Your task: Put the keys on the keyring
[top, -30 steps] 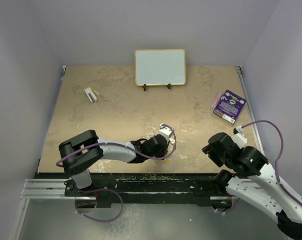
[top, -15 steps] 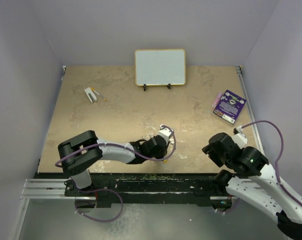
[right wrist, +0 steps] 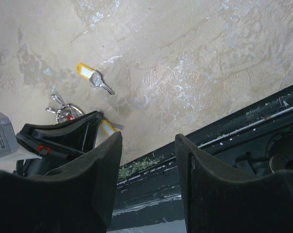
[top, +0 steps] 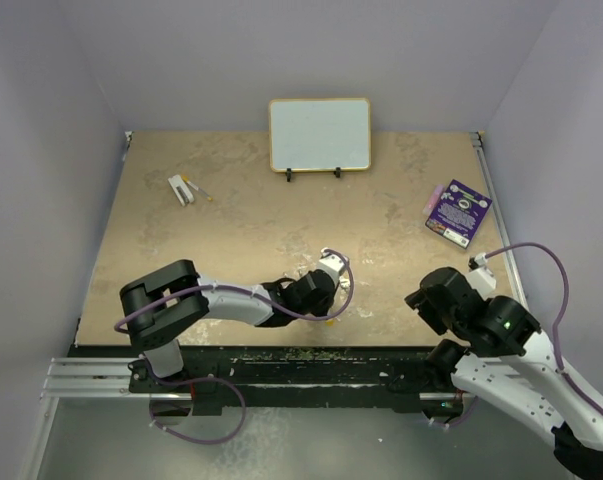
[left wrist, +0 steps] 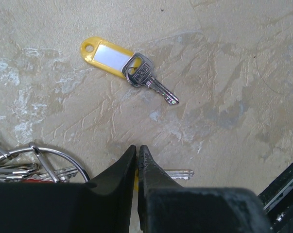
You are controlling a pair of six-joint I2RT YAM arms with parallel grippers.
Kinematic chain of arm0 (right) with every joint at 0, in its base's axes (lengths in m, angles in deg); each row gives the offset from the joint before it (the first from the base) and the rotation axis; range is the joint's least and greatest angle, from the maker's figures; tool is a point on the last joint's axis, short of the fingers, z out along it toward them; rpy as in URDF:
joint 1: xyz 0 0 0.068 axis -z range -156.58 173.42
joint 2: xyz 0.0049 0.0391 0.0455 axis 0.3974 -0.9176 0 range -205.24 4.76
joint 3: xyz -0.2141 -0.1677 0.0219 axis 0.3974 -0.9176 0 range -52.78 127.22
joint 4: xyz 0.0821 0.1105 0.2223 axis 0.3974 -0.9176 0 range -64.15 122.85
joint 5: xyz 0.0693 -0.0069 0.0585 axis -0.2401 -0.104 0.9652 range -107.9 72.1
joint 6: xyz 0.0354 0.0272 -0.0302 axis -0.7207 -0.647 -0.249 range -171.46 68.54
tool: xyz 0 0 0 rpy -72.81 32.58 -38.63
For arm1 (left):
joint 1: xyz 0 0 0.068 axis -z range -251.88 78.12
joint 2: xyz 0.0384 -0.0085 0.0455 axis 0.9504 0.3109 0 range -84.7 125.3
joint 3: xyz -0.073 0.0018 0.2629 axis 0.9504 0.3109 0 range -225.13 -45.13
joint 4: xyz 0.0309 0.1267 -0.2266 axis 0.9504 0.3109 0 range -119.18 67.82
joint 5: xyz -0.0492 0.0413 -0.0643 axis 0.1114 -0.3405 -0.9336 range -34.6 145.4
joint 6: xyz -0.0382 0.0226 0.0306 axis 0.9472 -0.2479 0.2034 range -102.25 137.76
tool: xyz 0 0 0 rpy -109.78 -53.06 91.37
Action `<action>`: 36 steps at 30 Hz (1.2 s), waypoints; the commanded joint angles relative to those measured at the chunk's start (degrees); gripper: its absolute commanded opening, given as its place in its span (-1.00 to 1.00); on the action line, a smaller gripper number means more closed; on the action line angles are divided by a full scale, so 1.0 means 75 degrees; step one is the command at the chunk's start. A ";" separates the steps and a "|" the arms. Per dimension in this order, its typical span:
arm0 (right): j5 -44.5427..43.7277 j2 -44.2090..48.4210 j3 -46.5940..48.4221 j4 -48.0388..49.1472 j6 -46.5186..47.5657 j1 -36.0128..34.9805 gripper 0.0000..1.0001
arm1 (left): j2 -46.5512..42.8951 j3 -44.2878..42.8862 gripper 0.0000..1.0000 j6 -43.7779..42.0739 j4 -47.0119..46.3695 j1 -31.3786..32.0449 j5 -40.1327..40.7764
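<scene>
Clenched low at the worktop's (left wrist: 233, 73) near middle over a yellow-tagged key (left wrist: 179, 173) beside the keyring (left wrist: 34, 148), the left end effector (left wrist: 138, 148) is risking skidding the flat key away or shoving the ring, while the right end effector (right wrist: 148, 138) is hanging released, near right.

Nothing legible: stamped lettering on key (left wrist: 145, 77) head, upper centre, too blurred; purple packet (top: 458, 212) print, right side, too small.

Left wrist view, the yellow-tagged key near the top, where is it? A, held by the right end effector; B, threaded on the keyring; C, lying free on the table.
C: the yellow-tagged key lies alone on the table, apart from the keyring.
</scene>
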 commanded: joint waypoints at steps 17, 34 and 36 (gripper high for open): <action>-0.0308 -0.0080 0.0117 -0.0164 -0.0173 0.0005 0.04 | 0.0210 0.0362 -0.95 -0.0171 0.0597 0.0022 -0.0244; -0.1119 -0.2206 0.3170 0.2857 0.6023 0.0014 0.94 | -0.2011 -0.4140 -0.95 -0.2437 0.5385 -0.2179 -0.1004; -0.0282 -0.2452 0.2674 0.4235 0.7044 0.0016 0.71 | -0.2255 -0.4627 -0.95 -0.2702 0.5946 -0.2528 -0.1189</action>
